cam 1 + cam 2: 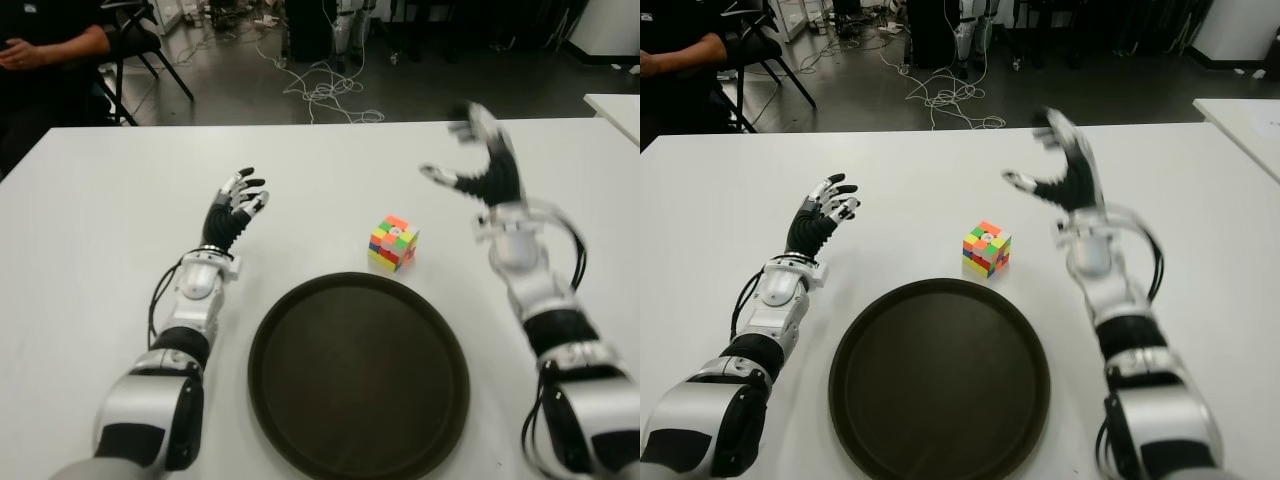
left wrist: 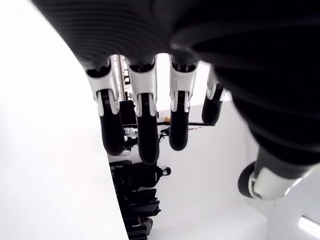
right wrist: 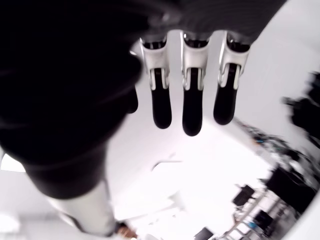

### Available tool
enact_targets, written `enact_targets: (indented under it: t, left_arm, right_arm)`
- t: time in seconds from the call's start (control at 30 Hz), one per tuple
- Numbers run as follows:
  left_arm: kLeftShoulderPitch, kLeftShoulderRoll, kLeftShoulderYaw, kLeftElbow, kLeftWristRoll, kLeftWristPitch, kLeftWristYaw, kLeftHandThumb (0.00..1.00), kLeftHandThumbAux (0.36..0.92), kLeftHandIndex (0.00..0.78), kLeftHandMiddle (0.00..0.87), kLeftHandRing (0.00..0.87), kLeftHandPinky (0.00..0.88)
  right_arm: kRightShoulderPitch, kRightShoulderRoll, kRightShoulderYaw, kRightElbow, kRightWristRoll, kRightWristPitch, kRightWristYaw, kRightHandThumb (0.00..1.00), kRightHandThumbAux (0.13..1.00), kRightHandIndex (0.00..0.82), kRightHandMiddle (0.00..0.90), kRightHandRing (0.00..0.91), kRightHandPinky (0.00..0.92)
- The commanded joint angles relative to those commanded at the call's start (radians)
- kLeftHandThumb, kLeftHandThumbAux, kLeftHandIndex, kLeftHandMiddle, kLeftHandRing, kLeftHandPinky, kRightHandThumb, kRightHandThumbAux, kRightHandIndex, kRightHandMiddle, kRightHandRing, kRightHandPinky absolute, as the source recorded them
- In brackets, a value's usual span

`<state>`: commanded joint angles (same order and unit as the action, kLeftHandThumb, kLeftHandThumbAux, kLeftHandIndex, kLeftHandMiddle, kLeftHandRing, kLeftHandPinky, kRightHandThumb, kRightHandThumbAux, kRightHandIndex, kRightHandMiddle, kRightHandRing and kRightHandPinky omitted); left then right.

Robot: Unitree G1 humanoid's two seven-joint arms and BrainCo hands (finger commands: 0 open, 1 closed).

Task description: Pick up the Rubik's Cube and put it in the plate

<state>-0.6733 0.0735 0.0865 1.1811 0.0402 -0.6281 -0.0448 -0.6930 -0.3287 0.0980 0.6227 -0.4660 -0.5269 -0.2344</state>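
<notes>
1. At the far left edge, beyond the white table [image 1: 90,200], I could see a seated person [image 1: 45,45] in dark clothes beside a black chair [image 1: 140,45].
2. My left hand [image 1: 232,212] showed over the table to the left of the plate, palm toward the middle, fingers [image 2: 145,130] partly curled and slightly spread, holding nothing.
3. The dark round plate [image 1: 358,375] sat near the table's front edge, between my two arms, with nothing in it.
4. The Rubik's Cube [image 1: 393,243] stood on the table just behind the plate's far rim, a little right of the plate's centre, close to the rim; I could not tell whether it touched it. Neither hand was on it.
5. My right hand [image 1: 480,160] was raised above the table, to the right of the cube and farther back, well apart from it, blurred. Its fingers [image 3: 192,107] were extended and apart, the thumb stretched toward the cube's side, and it gripped nothing.
6. Behind the table, loose cables [image 1: 325,90] lay on the dark floor.
</notes>
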Motion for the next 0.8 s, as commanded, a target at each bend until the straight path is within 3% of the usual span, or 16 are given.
enact_targets:
  t: [0.07, 0.23, 0.37, 0.53, 0.67, 0.8]
  left_arm:
    - [0.0, 0.001, -0.001, 0.0, 0.002, 0.001, 0.0, 0.115, 0.577, 0.157, 0.253, 0.285, 0.286]
    - [0.002, 0.002, -0.001, -0.002, 0.004, -0.001, 0.0, 0.117, 0.589, 0.162, 0.255, 0.284, 0.293]
    - [0.006, 0.002, -0.002, -0.009, 0.005, -0.009, -0.002, 0.111, 0.598, 0.159, 0.251, 0.287, 0.302]
    - [0.008, 0.002, 0.002, -0.014, -0.003, -0.01, -0.014, 0.105, 0.612, 0.152, 0.253, 0.296, 0.308]
    - [0.009, 0.003, 0.006, -0.015, -0.009, -0.014, -0.03, 0.1, 0.609, 0.15, 0.252, 0.291, 0.309]
    - [0.01, 0.005, 0.004, -0.016, -0.005, -0.016, -0.032, 0.095, 0.608, 0.151, 0.251, 0.285, 0.298]
  right_arm:
    - [0.0, -0.037, 0.031, -0.06, -0.063, 0.063, 0.04, 0.04, 0.84, 0.185, 0.241, 0.249, 0.244]
    - [0.023, -0.065, 0.057, -0.151, -0.114, 0.142, 0.085, 0.005, 0.807, 0.149, 0.212, 0.212, 0.178]
    - [0.036, -0.108, 0.112, -0.22, -0.17, 0.182, 0.172, 0.001, 0.776, 0.135, 0.192, 0.187, 0.134]
    - [0.057, -0.155, 0.147, -0.261, -0.185, 0.2, 0.269, 0.0, 0.744, 0.116, 0.17, 0.157, 0.091]
    - [0.032, -0.213, 0.193, -0.286, -0.175, 0.22, 0.466, 0.0, 0.733, 0.112, 0.171, 0.154, 0.094]
    - [0.019, -0.238, 0.212, -0.31, -0.173, 0.248, 0.581, 0.0, 0.728, 0.103, 0.174, 0.157, 0.109]
